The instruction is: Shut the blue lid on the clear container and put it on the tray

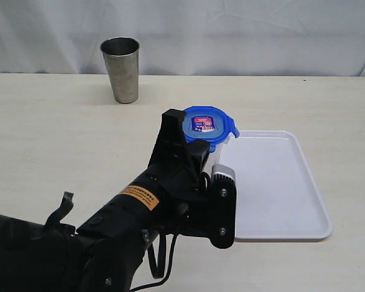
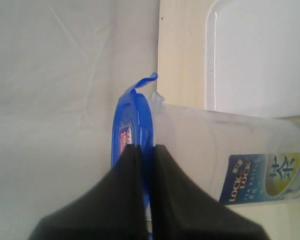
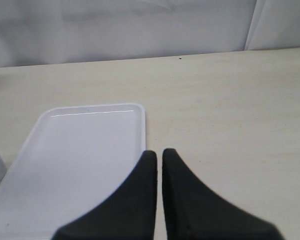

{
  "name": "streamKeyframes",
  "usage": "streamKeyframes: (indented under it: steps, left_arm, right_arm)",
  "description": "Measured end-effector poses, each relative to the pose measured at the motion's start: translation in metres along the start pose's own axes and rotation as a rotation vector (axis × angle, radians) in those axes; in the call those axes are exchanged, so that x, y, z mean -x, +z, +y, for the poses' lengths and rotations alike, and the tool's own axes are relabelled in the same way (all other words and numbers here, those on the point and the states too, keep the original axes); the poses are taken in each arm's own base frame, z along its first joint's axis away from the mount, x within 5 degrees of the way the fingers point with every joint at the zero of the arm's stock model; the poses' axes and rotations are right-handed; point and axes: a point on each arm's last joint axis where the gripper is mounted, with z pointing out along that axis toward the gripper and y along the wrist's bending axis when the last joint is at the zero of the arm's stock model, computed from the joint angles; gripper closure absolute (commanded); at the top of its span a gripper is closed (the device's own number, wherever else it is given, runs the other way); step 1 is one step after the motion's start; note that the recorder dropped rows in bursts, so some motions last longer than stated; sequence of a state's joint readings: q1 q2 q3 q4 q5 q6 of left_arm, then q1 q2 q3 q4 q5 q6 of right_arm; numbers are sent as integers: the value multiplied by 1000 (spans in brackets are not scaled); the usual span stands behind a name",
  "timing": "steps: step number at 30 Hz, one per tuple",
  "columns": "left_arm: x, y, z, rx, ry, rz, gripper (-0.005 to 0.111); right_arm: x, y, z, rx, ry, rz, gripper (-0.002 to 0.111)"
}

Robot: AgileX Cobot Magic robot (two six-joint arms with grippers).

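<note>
Bright-blue plastic lid (image 1: 205,125) is sitting on tall clear plastic container (image 2: 200,140), left gripper (image 2: 146,146) pinching its rim, right gripper (image 3: 159,153) clenched empty; flat white tray (image 1: 274,182) is awaiting placement.

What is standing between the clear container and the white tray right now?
Nothing visible. The container, with the lid on top, stands right beside the tray, and the steel cup sits far back on the table, off that path.
</note>
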State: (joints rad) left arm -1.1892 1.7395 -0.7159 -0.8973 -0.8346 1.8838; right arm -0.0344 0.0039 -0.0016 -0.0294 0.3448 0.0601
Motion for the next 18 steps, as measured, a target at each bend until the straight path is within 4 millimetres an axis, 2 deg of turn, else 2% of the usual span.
streamKeyframes:
  steps: [18]
  left_arm:
    - [0, 0, 0, -2, 27, 4, 107]
  right_arm:
    - [0, 0, 0, 0, 0, 0, 104]
